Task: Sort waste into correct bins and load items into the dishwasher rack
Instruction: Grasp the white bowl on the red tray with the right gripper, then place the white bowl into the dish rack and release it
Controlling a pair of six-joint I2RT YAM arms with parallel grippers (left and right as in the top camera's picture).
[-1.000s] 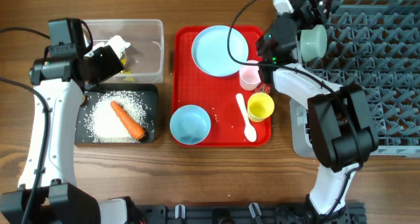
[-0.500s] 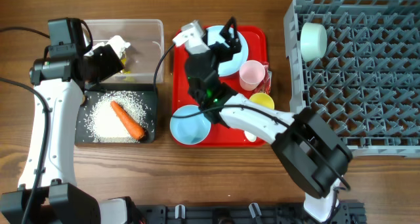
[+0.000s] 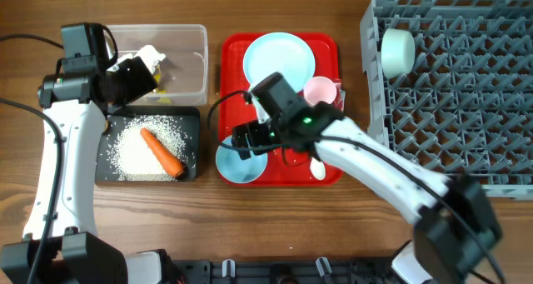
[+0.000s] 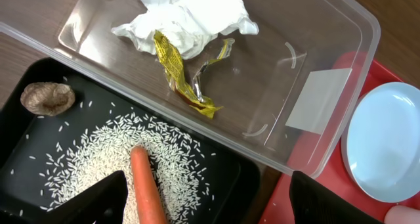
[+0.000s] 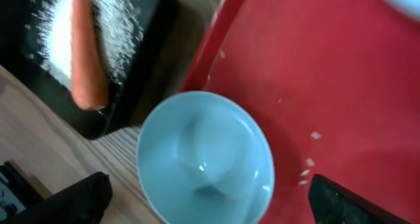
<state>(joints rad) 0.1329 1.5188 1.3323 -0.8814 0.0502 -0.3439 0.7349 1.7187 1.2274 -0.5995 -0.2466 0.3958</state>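
Wood-grain table [image 3: 250,251], seen from overhead and from both wrists

- Far left: my left pincer [image 3: 146,70] hangs over the near edge of the clear tub [image 3: 200,34], spread wide, nothing between the fingers
- Inside the tub: crumpled white tissue [image 4: 197,14] at the far end, with a twisted yellow wrapper [image 4: 174,66] touching its near side
- Just beside the tub, nearer to me: black tray [image 3: 187,122]. A patch of rice [image 3: 129,155] is scattered over its floor and the carrot [image 3: 162,151] lies across the grains. A small brown lump [image 4: 47,98] sits alone in a corner, apart from the rice
- Centre: red tray [image 3: 233,67]. The pale blue plate [image 3: 279,59] lies flat at its far end. A pale blue-green bowl [image 3: 237,163] stands upright at the near left corner, empty. A few loose grains dot the red floor beside it
- My right pincer [image 3: 244,140] hovers above that bowl's far rim, fingers spread wide to either side in the wrist view, gripping nothing. Cannot tell whether anything touches the rim
- Right side of the red tray: pink cup [image 3: 321,91] by the plate. The white spoon [image 3: 317,167] peeks out from under my right arm
- Far right: grey rack [image 3: 466,92], with a second bowl [image 3: 397,51] lodged on its edge among the pegs near the far left corner
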